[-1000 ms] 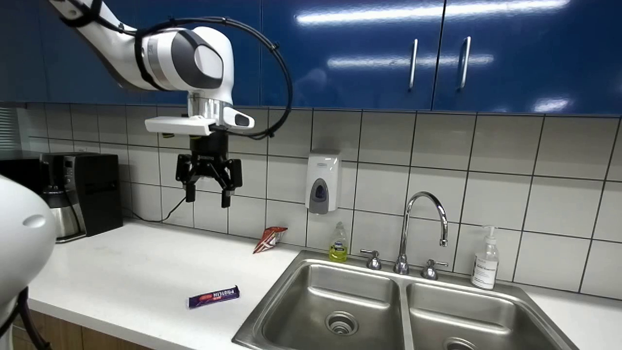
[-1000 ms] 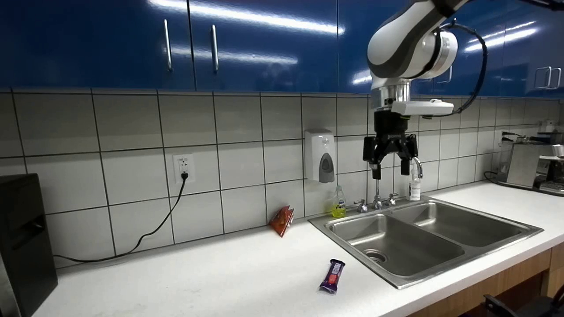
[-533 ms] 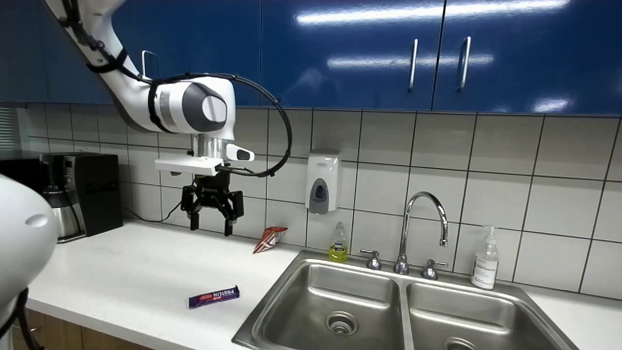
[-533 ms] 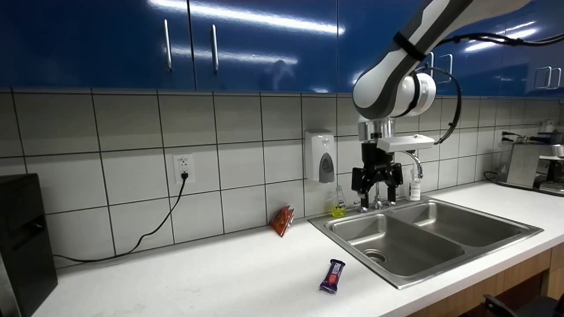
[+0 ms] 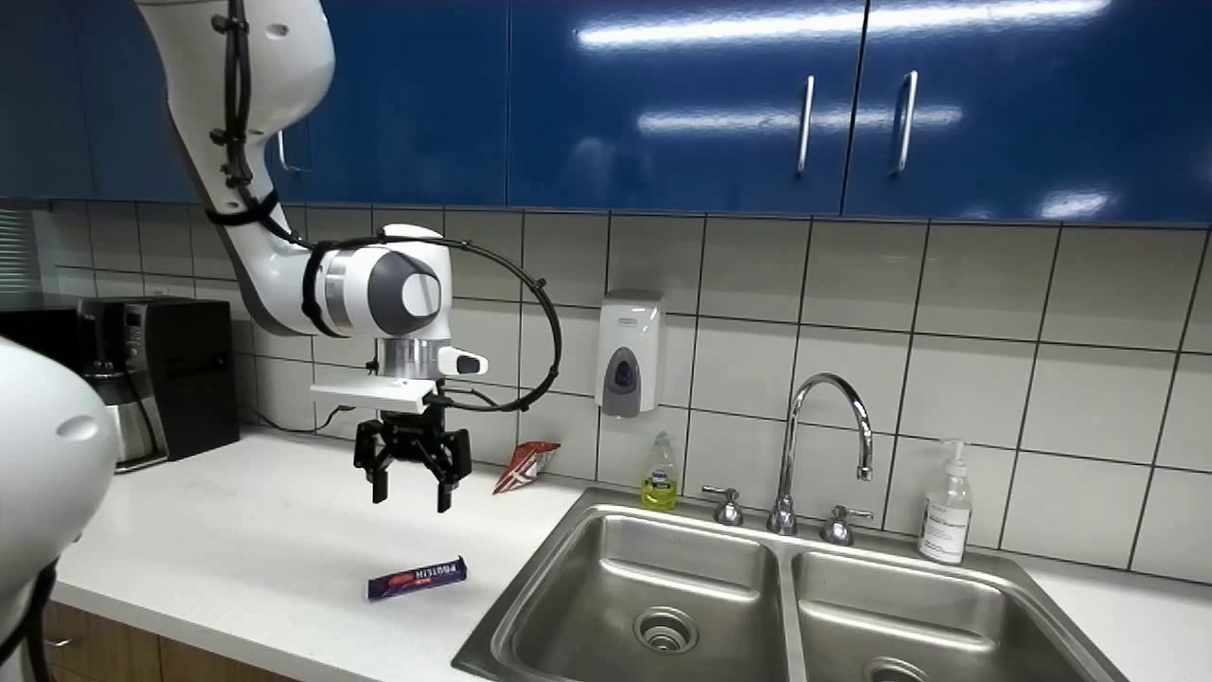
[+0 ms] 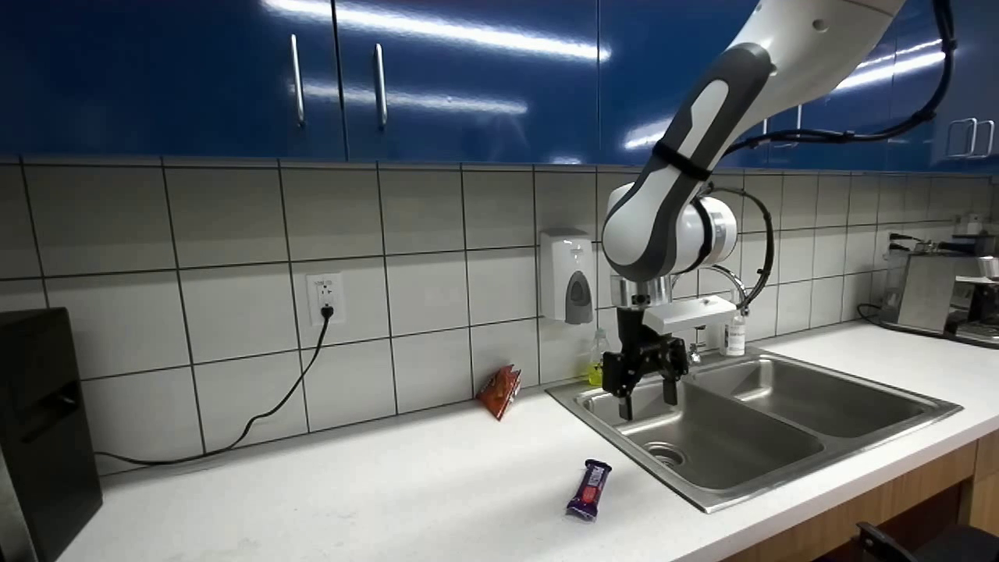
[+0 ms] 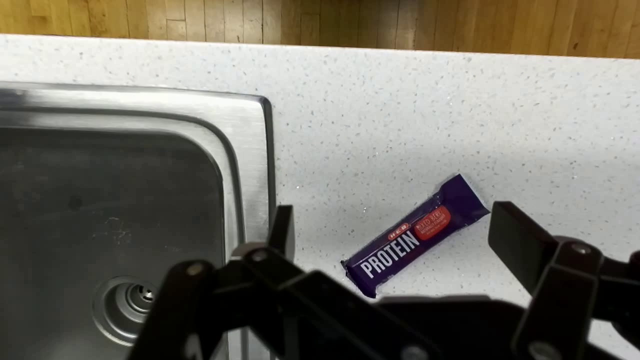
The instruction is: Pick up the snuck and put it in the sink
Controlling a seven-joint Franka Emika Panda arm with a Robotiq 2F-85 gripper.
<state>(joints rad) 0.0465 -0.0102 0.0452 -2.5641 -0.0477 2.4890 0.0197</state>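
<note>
One clean drop brings the hand [image 5: 412, 499], spread wide and holding nothing, down nearer the snack bar [image 7: 416, 236], lying ungrasped on the surface [image 7: 350, 125] beside the sink [image 7: 252, 150], so the grab looks next!

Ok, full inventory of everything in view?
Cabinets: several, blue, overhead
Tiles: many, off-white, below cabinets
Counter: one, white, below tiles
Panels: several, brown, under counter
Floorboards: many, brown, beyond counter
Sink: one, steel, in counter
Faucet: one, chrome, sink's rear
Handles: two, chrome, flanking faucet
Small bottle: one, yellow-filled, sink's rear
Pump bottle: one, clear, sink's rear
Dispenser: one, white, on tiles
Outlet: one, white, on tiles
Cord: one, black, at outlet
Coffeemaker: one, black, on counter
Appliance: one, silver, past sink
Packet: one, red, near tiles
Snack bar: one, purple, counter beside sink
Arm: one, white, above counter
Gripper: one, black, open above counter
</note>
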